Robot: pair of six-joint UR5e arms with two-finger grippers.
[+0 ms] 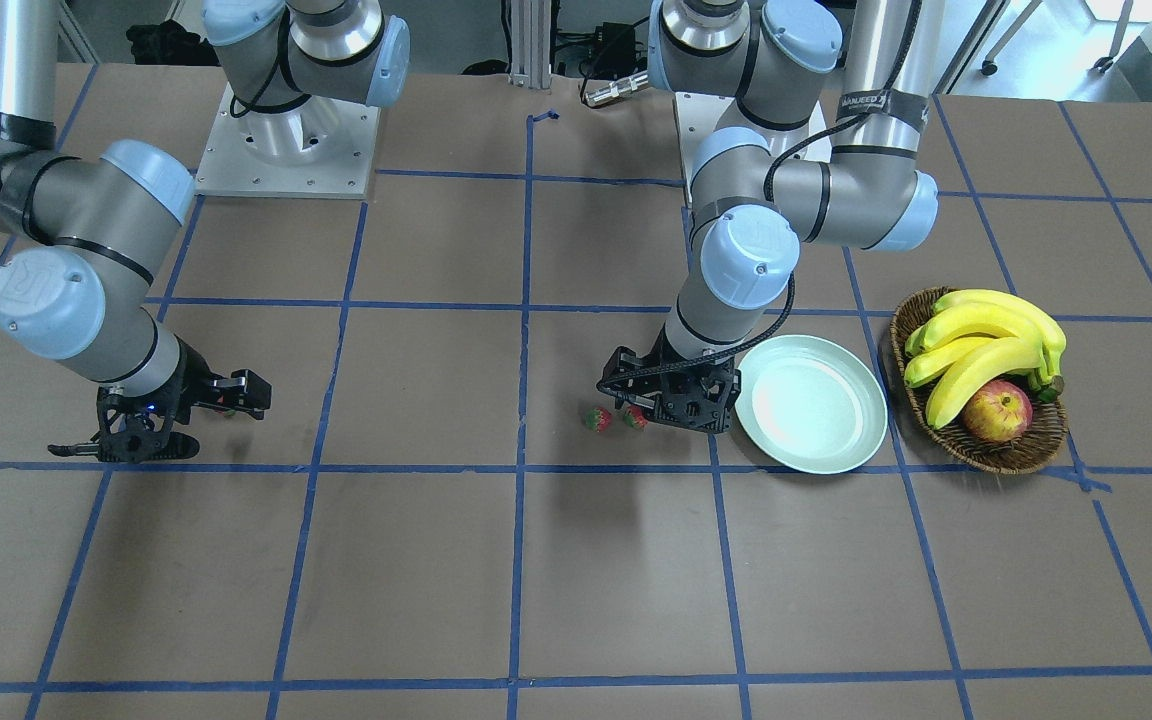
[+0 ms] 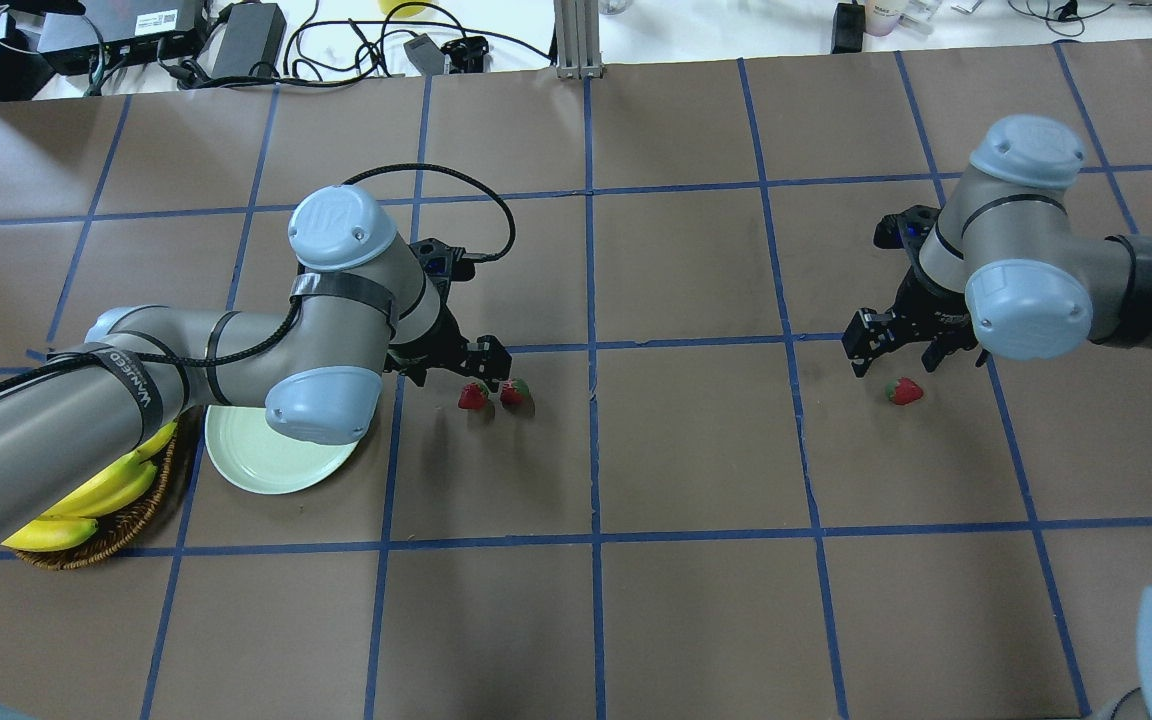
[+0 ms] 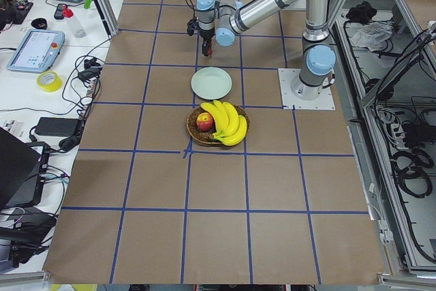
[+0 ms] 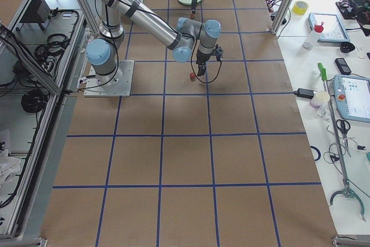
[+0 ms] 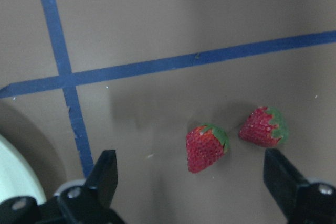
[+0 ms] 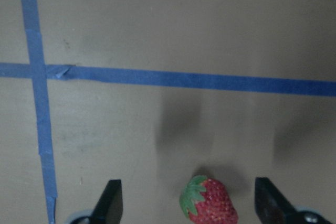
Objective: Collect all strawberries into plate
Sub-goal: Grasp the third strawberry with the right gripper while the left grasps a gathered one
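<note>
Plate point(image 1: 811, 404) rim apart from 2 strawberries point(image 1: 596, 419).

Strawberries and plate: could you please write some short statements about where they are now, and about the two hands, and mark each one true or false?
1. The plate has nothing on it. True.
2. Two strawberries lie on the table close to the left hand. True.
3. The right hand holds a strawberry. False: it is open, and the third strawberry lies on the table by it.
4. The apple is on the plate. False: it is in the basket with the bananas.
5. The left hand is shut. False: its fingers stand wide apart.
</note>
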